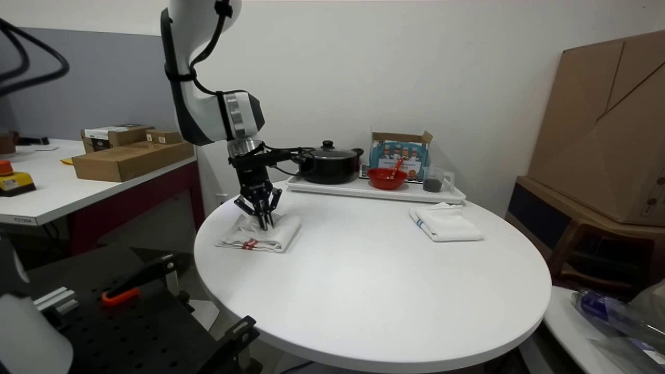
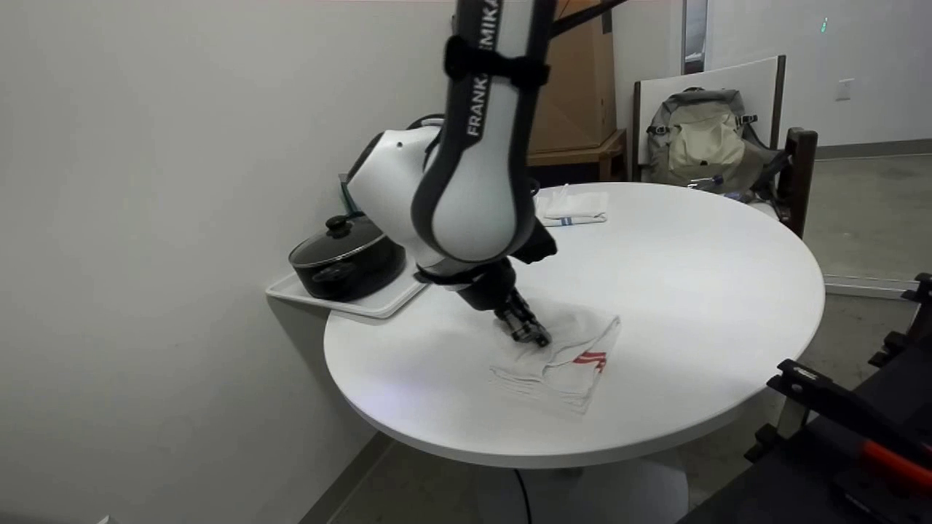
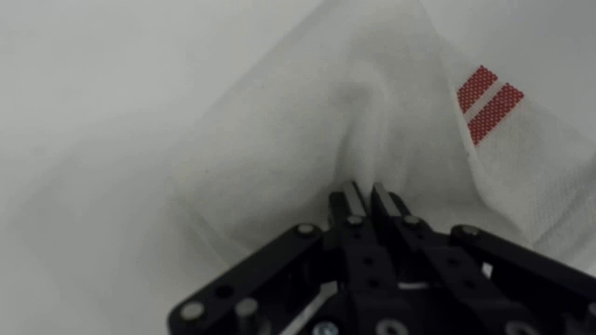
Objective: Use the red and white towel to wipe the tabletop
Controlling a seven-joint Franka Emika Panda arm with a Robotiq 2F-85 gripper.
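Tool [image 3: 364, 188] is pinching a ridge of the red and white towel [image 1: 267, 240], lying on the worktop [image 1: 384, 285] near its rim; so slim a grip is probably risking slippage under drag.

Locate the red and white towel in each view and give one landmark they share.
In an exterior view: the red and white towel lies left of centre, near the left edge of the tabletop.
In an exterior view: the towel lies below and right of centre.
In the wrist view: the towel covers most of the middle and right.
Shared landmark: the gripper, pinching a fold of the towel.
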